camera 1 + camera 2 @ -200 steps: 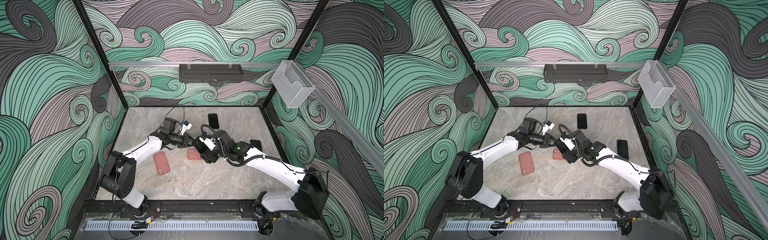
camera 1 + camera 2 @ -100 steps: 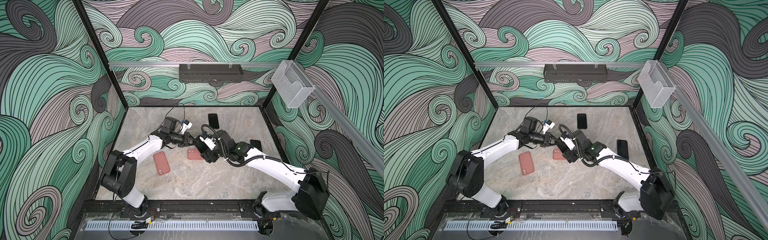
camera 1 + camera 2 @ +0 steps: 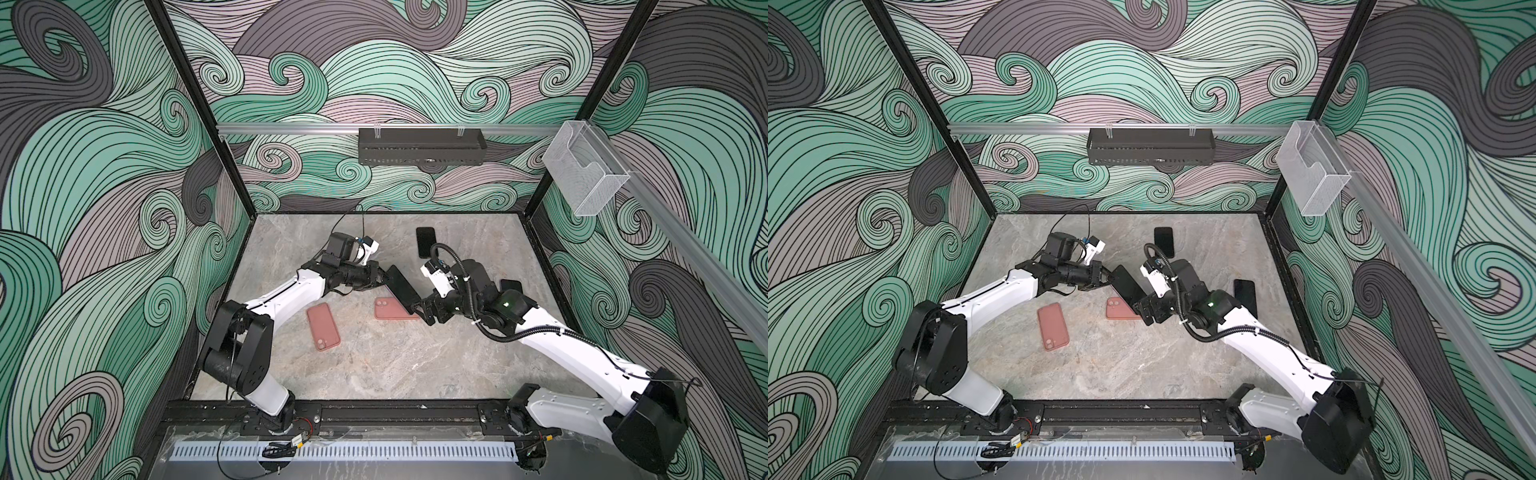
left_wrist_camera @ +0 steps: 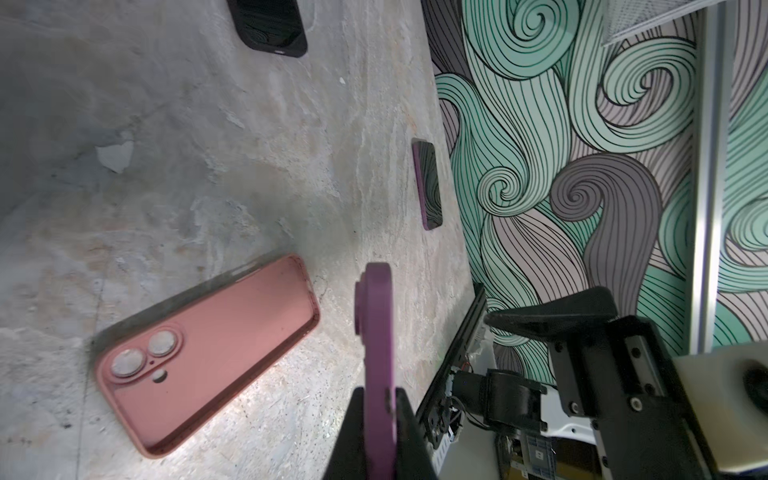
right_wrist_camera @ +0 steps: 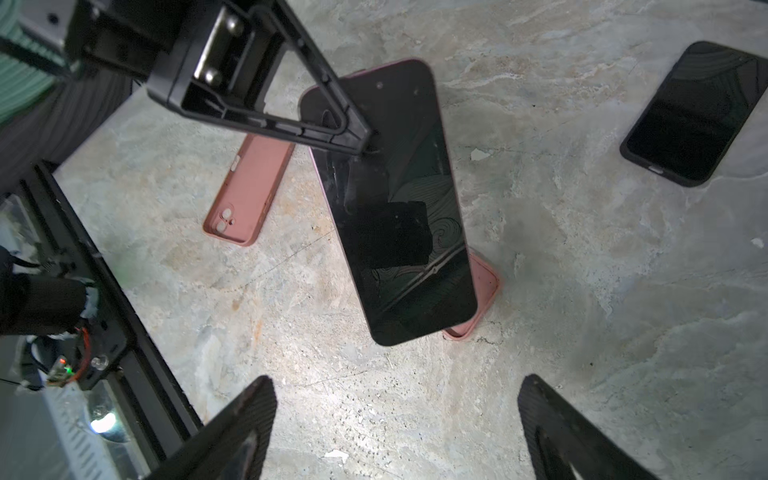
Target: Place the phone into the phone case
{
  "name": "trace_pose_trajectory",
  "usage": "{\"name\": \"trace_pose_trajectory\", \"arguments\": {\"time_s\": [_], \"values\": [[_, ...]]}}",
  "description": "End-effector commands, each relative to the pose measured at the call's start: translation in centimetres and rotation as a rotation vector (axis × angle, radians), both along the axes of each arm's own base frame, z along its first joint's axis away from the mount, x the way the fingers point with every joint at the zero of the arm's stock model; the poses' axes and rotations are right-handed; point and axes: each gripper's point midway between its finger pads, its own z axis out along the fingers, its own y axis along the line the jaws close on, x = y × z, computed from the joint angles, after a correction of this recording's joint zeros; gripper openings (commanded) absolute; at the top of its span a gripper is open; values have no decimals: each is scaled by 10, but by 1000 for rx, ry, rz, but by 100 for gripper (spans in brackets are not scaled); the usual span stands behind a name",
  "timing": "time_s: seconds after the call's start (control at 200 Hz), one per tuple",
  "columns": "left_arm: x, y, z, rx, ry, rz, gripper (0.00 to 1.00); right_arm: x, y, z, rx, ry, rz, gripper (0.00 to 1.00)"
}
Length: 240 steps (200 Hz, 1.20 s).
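Observation:
The phone point(image 3: 401, 286) point(image 3: 1128, 284), dark-screened with a purple rim, hangs tilted above the table, and my left gripper point(image 3: 384, 280) point(image 4: 376, 392) is shut on its upper end. In the left wrist view the phone point(image 4: 376, 353) shows edge-on between the fingers. Just beneath its lower end lies an open pink phone case point(image 3: 388, 309) point(image 4: 208, 353), partly covered by the phone point(image 5: 399, 208) in the right wrist view. My right gripper point(image 3: 419, 311) point(image 5: 397, 399) stands open just off the phone's lower end, with nothing between its fingers.
A second pink case point(image 3: 323, 326) point(image 5: 249, 191) lies left of the first. A black phone point(image 3: 426, 242) point(image 5: 698, 112) rests near the back wall. Another dark phone point(image 3: 1245, 295) point(image 4: 428, 183) lies by the right wall, behind the right arm. A black rail point(image 3: 374, 411) borders the table's front.
My right gripper has opened wider and drawn slightly back from the phone's lower end. The left gripper keeps its hold on the phone and has hardly moved.

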Motion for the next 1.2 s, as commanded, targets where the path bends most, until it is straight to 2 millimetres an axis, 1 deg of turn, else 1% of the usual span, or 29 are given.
{"name": "trace_pose_trajectory", "arguments": {"time_s": [0.0,0.115,0.135,0.145,0.155,0.27,0.361,0.441,0.576,0.686,0.906,1.026,1.067,1.197], "values": [[16,12,36,-11,-147,88,0,1,3,8,226,118,-48,88],[12,16,50,-44,-216,110,0,9,6,16,389,154,-68,85],[12,17,49,-43,-215,109,0,11,6,15,402,160,-70,85],[9,18,58,-53,-236,109,0,11,6,15,407,163,-72,85],[8,18,60,-56,-244,108,0,12,7,15,411,166,-73,84],[1,22,72,-88,-300,111,0,20,11,11,463,205,-72,81],[-4,27,83,-129,-345,133,0,26,17,11,522,222,-67,80],[-10,29,93,-168,-384,137,0,30,21,16,577,226,-57,80],[-19,36,106,-216,-428,154,0,33,29,27,673,223,-21,79],[-26,35,119,-269,-438,130,0,34,33,29,701,235,-9,74],[-29,36,141,-356,-450,130,0,33,38,43,769,228,31,72],[-29,33,149,-411,-446,117,0,31,39,52,807,218,58,70],[-29,32,149,-418,-438,113,0,29,40,57,822,215,73,70],[-29,31,151,-428,-440,106,0,26,40,68,854,199,98,64]]}}
